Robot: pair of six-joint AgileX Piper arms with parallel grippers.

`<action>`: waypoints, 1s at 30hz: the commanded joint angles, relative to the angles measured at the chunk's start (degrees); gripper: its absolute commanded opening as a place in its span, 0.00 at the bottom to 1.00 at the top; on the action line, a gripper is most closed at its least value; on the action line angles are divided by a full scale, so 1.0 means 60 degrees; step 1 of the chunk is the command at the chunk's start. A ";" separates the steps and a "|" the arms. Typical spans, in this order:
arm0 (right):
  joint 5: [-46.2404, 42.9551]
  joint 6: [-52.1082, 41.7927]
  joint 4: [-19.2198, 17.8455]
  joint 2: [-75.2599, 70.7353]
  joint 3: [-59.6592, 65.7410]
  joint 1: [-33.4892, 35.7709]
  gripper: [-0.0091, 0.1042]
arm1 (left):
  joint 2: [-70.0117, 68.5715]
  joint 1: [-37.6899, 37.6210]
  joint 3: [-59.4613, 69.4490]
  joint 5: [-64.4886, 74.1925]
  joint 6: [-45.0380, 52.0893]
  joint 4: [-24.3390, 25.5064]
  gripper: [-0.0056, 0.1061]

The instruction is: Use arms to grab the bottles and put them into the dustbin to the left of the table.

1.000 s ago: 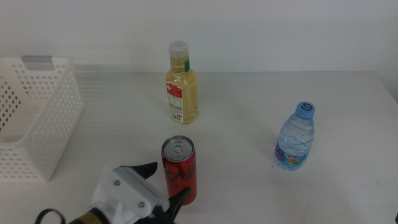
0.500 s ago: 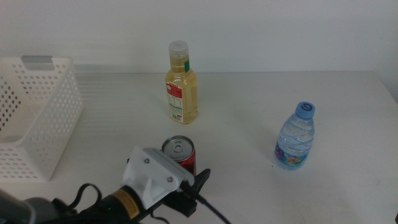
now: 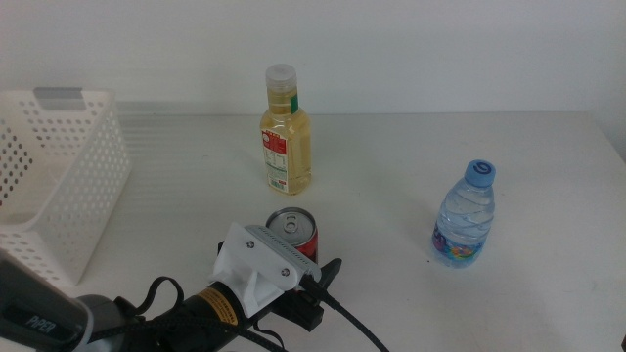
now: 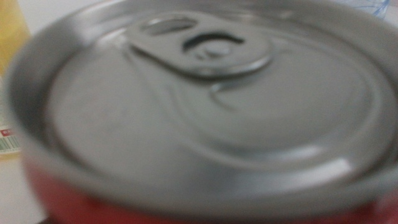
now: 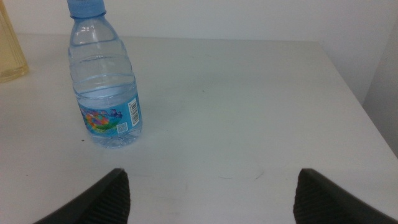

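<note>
The red soda can [image 3: 293,231] stands at the front middle of the table [image 3: 391,156]. My left gripper [image 3: 305,262] reaches around it from the near side, and the arm's white body hides the can's lower part. The can's silver top [image 4: 199,124] fills the left wrist view. The yellow-liquid bottle [image 3: 286,132] stands upright at the back middle. The blue-capped water bottle [image 3: 466,215] stands upright at the right; it also shows in the right wrist view [image 5: 106,87]. My right gripper [image 5: 211,199] is open and empty, short of the water bottle. The white dustbin [image 3: 59,186] stands at the left.
The table's right edge [image 5: 354,93] runs well clear of the water bottle. Bare tabletop lies between the can and the water bottle. The left arm's black cable [image 3: 352,328] trails across the front edge of the middle view.
My left gripper has moved forward and right around the can. Its white body now covers more of the can, which has shifted slightly right. The two bottles have not moved.
</note>
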 commanded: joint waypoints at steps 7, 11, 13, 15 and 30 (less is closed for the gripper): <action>-0.0659 -0.0096 -0.0058 -0.0258 -0.0065 -0.0051 0.84 | -0.0361 -0.0042 -0.0151 -0.1573 -0.0434 -0.0227 0.01; -0.0659 -0.0096 -0.0058 -0.0258 -0.0065 -0.0051 0.84 | -0.0532 -0.0042 -0.0151 -0.1300 -0.0958 -0.0217 0.01; -0.0659 -0.0096 -0.0058 -0.0258 -0.0065 -0.0051 0.84 | -0.0760 -0.0042 -0.0150 -0.0969 -0.1154 -0.0166 0.01; -0.0659 -0.0096 -0.0058 -0.0258 -0.0065 -0.0051 0.84 | -0.1046 -0.0042 -0.0150 -0.0773 -0.1193 -0.0106 0.01; -0.0659 -0.0096 -0.0058 -0.0258 -0.0065 -0.0051 0.84 | -0.4473 -0.0042 -0.0292 0.3919 -0.1160 0.0025 0.01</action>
